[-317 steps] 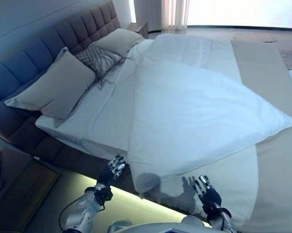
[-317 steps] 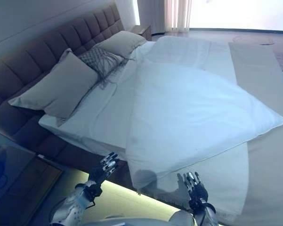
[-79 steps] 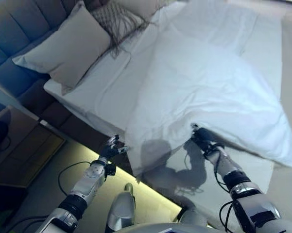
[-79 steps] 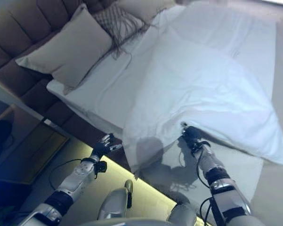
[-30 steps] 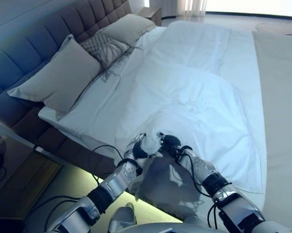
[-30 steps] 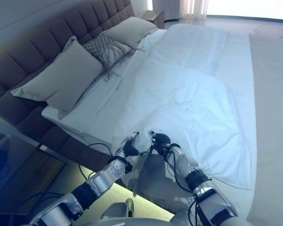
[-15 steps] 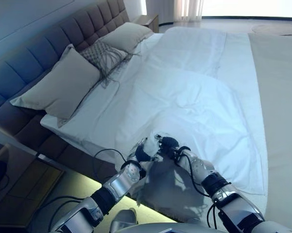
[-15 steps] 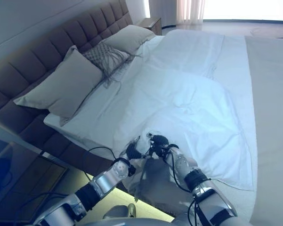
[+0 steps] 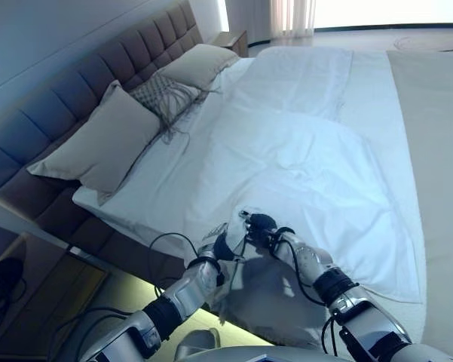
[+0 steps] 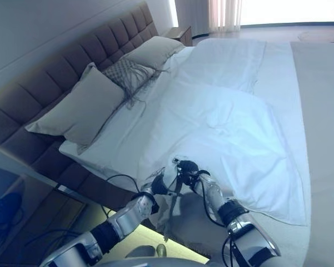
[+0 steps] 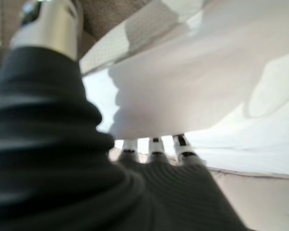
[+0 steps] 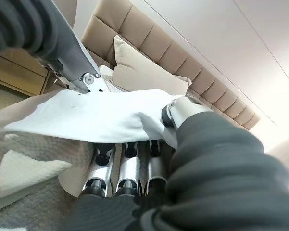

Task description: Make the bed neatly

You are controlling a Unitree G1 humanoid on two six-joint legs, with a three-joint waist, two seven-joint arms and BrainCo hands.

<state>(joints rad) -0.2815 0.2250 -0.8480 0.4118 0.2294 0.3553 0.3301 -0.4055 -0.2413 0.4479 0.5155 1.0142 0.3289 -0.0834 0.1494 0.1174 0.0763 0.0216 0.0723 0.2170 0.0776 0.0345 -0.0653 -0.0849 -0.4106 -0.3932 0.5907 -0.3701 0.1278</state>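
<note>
Headboard [image 9: 75, 98] running along left, pillows [image 9: 98, 143] leaning on it. Duvet [image 9: 301, 166] lying crumpled across bed [image 9: 437, 151], near corner folded back toward middle. Left hand [image 9: 215, 245] reaching up at near edge of duvet, fingers [image 11: 154, 144] tucking under the cloth, not curled. Right hand [image 9: 260, 224] just beside it, fingers [image 12: 127, 166] under the same edge with thumb pressing on top, pinching duvet. Both hands meeting at bed's near side, nightstand [image 9: 30, 279] sitting lower left.
</note>
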